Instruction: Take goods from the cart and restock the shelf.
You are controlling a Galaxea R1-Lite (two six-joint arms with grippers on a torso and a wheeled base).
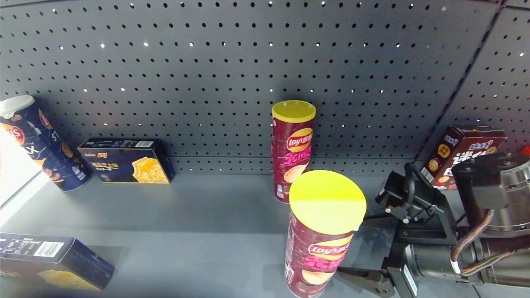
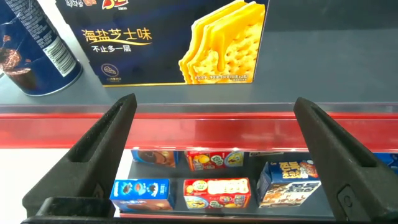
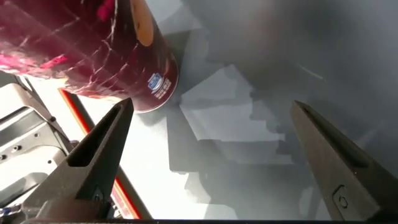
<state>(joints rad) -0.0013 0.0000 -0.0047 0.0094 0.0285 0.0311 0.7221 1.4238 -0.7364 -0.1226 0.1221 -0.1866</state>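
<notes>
A maroon cardboard tube with a yellow lid (image 1: 321,248) stands upright on the grey metal shelf (image 1: 186,215) — at six o'clock from an identical tube (image 1: 292,153), likely forming a row. The right gripper (image 3: 211,107), at its three o'clock, gapes released, holding nothing.

Shop setting: grey shelf (image 1: 186,215) with perforated back panel (image 1: 248,62), chip can (image 1: 292,149), cracker box (image 1: 126,161), red price rail (image 2: 205,127) on its front edge.

The chip can (image 3: 93,56) is cropped in the right wrist view (its lid end cut away). The right arm (image 1: 476,248) hides part of 1 brown box (image 1: 459,151).
</notes>
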